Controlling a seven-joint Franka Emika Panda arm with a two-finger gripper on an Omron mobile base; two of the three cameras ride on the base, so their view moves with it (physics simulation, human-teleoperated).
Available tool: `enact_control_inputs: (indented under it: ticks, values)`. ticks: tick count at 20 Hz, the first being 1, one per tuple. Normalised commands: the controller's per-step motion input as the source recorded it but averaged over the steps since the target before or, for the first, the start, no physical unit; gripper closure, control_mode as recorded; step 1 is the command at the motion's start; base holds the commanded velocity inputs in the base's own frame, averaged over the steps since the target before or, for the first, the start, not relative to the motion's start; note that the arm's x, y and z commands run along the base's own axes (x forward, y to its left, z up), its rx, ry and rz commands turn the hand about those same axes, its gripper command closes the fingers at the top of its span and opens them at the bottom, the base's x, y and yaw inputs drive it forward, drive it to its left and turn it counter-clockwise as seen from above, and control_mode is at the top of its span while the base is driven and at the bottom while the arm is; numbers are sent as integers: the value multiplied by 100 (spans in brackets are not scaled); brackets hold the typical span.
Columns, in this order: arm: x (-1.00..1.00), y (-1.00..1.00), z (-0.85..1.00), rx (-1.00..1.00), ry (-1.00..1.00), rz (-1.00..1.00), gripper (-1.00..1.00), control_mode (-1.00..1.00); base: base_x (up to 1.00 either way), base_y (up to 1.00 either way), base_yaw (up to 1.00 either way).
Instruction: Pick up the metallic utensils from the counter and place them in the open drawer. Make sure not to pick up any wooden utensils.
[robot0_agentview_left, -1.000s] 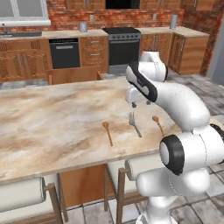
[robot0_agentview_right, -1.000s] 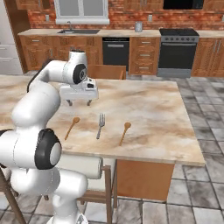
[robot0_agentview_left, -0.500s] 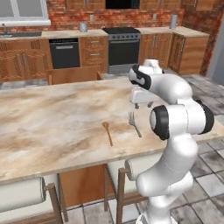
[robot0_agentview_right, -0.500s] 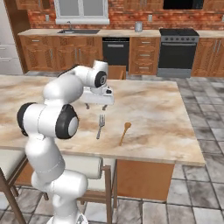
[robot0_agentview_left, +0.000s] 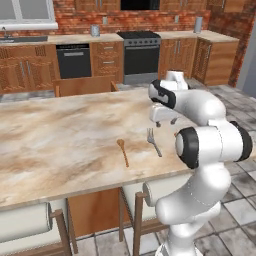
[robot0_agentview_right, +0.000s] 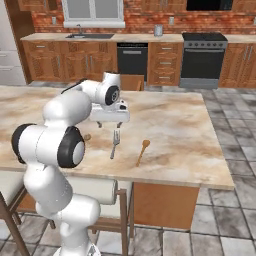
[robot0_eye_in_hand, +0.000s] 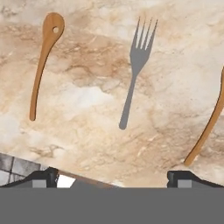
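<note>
**Approach to the fork, grasp not yet made**

The gripper (robot0_agentview_left: 163, 122) is held above the counter (robot0_agentview_left: 60, 145), well above the handle end of the grey metal fork (robot0_eye_in_hand: 136, 65), and nothing is carried. In the hand view the two finger tips are seen wide apart at the lower left and lower right of the frame, so the jaws are judged to stand apart. The fork lies flat at upper centre of that frame, tines toward the top, flanked by a wooden spoon (robot0_eye_in_hand: 43, 57) at upper left and a second wooden utensil (robot0_eye_in_hand: 205, 129) at the right edge; both are well apart from it. The step in hand is judged to be lining up on the fork. A straight descent with the jaws astride the slim handle is called for next, with both wooden pieces left untouched. The open drawer cannot be made out.
</note>
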Motion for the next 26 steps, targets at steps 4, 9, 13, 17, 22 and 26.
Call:
enact_control_inputs:
  ticks: [4, 9, 13, 17, 22, 26]
  values:
    - [-67, 3, -26, 0, -36, -6, -100, -100, 0, 0, 0]
    - [38, 58, -16, -4, -2, -7, -100, -100, 0, 0, 0]
    - [95, 37, -2, -10, 17, -8, -100, -100, 0, 0, 0]
    - [72, 0, 0, -1, 24, 0, -100, -100, 0, 0, 0]
    - [26, -53, -23, 5, 14, -2, -100, -100, 0, 0, 0]
    - [-2, -32, -58, 9, 0, -5, -100, -100, 0, 0, 0]
